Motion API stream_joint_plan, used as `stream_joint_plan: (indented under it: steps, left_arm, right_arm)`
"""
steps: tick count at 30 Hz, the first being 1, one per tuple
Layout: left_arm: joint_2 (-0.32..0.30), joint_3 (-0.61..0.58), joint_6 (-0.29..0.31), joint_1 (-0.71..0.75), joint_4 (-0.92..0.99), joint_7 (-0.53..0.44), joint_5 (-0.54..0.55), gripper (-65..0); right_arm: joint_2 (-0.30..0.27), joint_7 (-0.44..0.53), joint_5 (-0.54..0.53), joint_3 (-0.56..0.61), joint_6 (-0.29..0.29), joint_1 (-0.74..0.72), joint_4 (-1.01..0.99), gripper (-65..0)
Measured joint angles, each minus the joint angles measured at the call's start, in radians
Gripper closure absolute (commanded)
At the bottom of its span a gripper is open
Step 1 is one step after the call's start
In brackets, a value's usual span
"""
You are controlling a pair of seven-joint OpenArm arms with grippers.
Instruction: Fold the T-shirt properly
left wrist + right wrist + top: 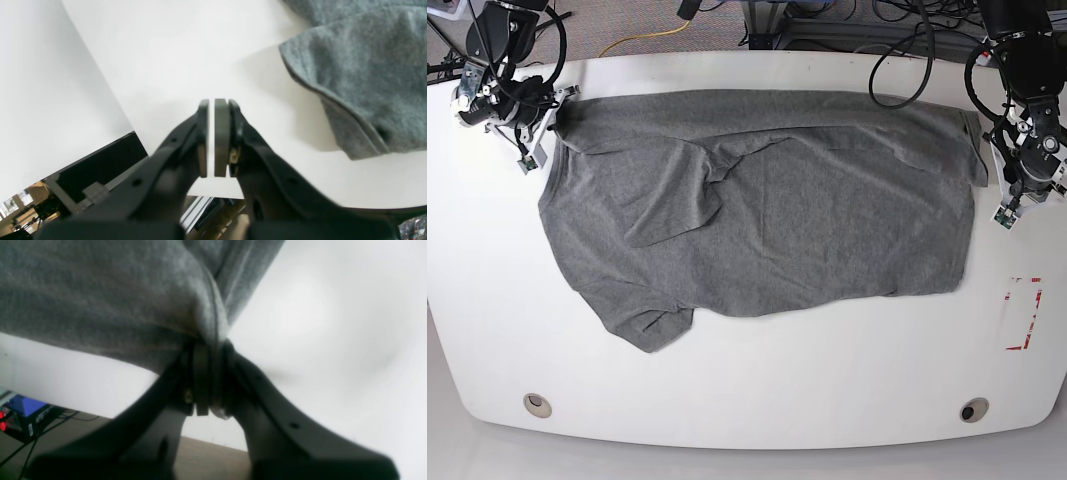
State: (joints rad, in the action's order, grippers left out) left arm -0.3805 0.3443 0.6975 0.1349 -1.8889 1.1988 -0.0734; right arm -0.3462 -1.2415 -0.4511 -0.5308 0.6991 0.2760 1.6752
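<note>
The grey T-shirt (757, 200) lies spread over much of the white table (827, 380), wrinkled, with a sleeve folded in at the near left. My right gripper (555, 100) is at the shirt's far left corner. In the right wrist view it (208, 346) is shut on a bunched hem of the T-shirt (100, 300), lifted off the table. My left gripper (1007, 165) hangs just beyond the shirt's right edge. In the left wrist view it (211, 101) is shut with nothing between its pads, and a shirt edge (360, 66) lies to its right, apart from it.
A red-and-white tape mark (1024, 315) sits near the table's right edge. Two round grommets (538, 404) (973, 410) are set near the front edge. Cables (897, 60) trail over the far edge. A blue box (26, 406) stands on the floor below.
</note>
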Motion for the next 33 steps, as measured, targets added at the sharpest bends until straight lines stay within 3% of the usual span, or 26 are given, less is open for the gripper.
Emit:
stream_joint_plan:
  steps: [3,5,9,17,22,27,33]
  left_arm:
    - [0.007,0.0,0.0,-0.005,-0.002,0.006,0.003,-13.1]
    - [0.032,0.004,0.0,-0.005,-0.008,0.043,0.003,-18.5]
    - [0.12,0.006,0.0,0.0,-0.014,0.108,0.003,-19.7]
    - [0.228,-0.043,0.0,0.063,-0.076,0.11,0.018,-19.7]
    - [0.226,-0.046,0.0,0.105,-0.051,0.117,-0.001,-19.6]
    - [0.214,-0.043,0.0,0.13,0.007,0.109,0.003,-19.6]
    - [0.172,-0.039,0.0,0.14,0.021,0.068,0.003,-19.6]
  right_arm:
    - [0.0,0.0,0.0,0.0,0.0,0.0,0.0,-12.0]
    - [0.003,0.0,0.001,0.0,0.0,0.0,0.0,-21.7]
    - [0.011,0.0,0.002,-0.005,0.0,0.0,0.0,-33.5]
    - [0.019,0.0,0.003,-0.005,0.0,-0.003,0.0,-32.8]
    - [0.019,0.0,0.003,-0.005,0.0,-0.008,0.0,-23.1]
    - [0.019,0.0,0.003,-0.005,0.0,-0.016,-0.001,-22.4]
    - [0.02,0.0,0.003,-0.005,0.0,-0.014,-0.001,-5.4]
